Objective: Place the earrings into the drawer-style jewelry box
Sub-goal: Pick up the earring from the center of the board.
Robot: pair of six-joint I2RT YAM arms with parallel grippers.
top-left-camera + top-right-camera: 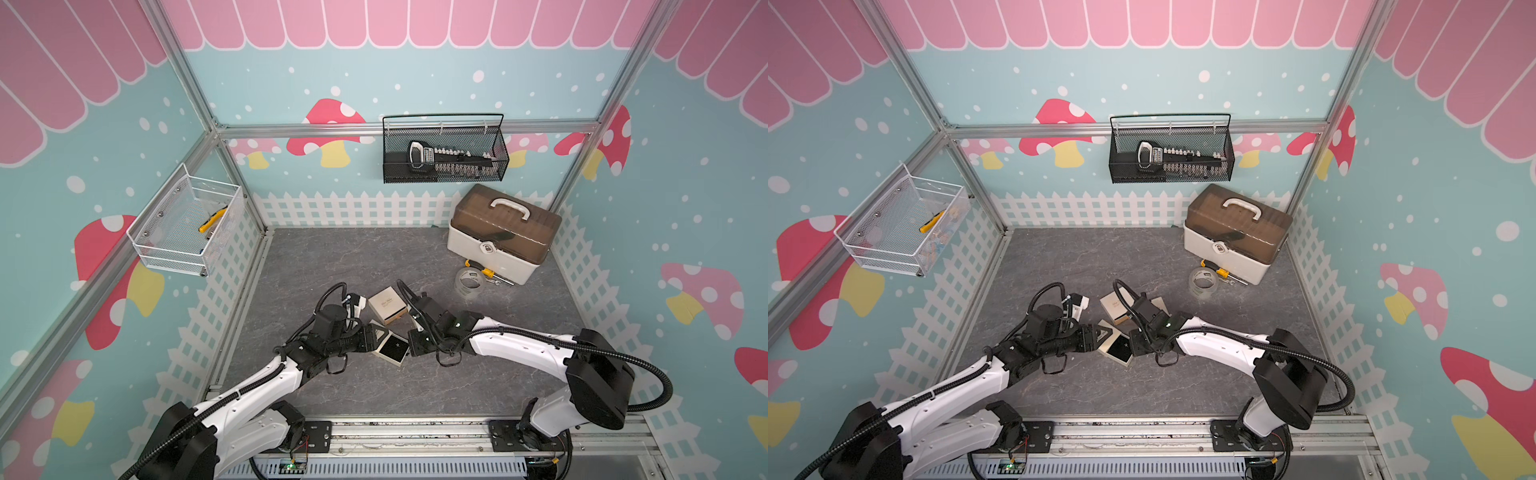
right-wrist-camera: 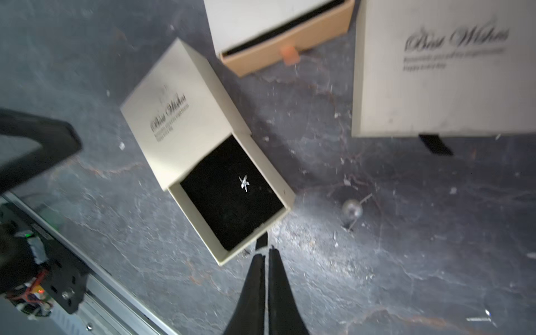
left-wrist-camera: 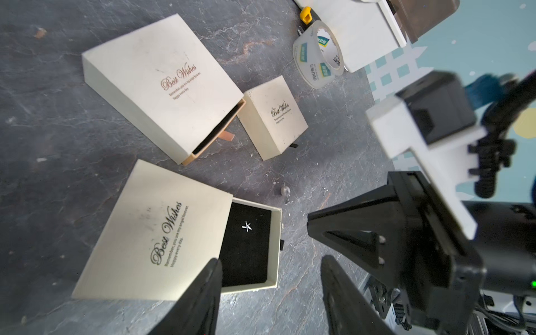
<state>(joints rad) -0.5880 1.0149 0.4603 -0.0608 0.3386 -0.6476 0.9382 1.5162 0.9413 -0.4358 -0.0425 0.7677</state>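
Earring (image 2: 243, 183) is a tiny silver star. It lies on the black pad (image 2: 229, 208) inside the open drawer (image 2: 271, 168) of the jewelry box (image 2: 179, 110). This box sits on the grey table (image 1: 332, 257), close to the robot, between the two grippers.

The left gripper (image 3: 270, 259) hangs over the box with its fingers spread apart. One finger is over the edge of the box top. The other is over bare table beside the drawer. It holds nothing.

The right gripper (image 2: 266, 253) has its fingers pressed together, with nothing seen between them. Its tip is just beside the front of the drawer, near the little black pull tab (image 2: 261, 242).

A bit farther off, a small grey ball (image 3: 285, 190) lies on the table. Past it are two more cream boxes, close together. The big box (image 3: 162, 84) has its tan drawer a little way out. The small box (image 3: 274, 116) is closed.

Farther still are a clear tape roll (image 1: 471, 284), a screwdriver (image 1: 482, 272) and a white toolbox (image 1: 503, 237) with a brown lid. A black basket (image 1: 444, 149) and a white basket (image 1: 187, 224) hang on the walls.
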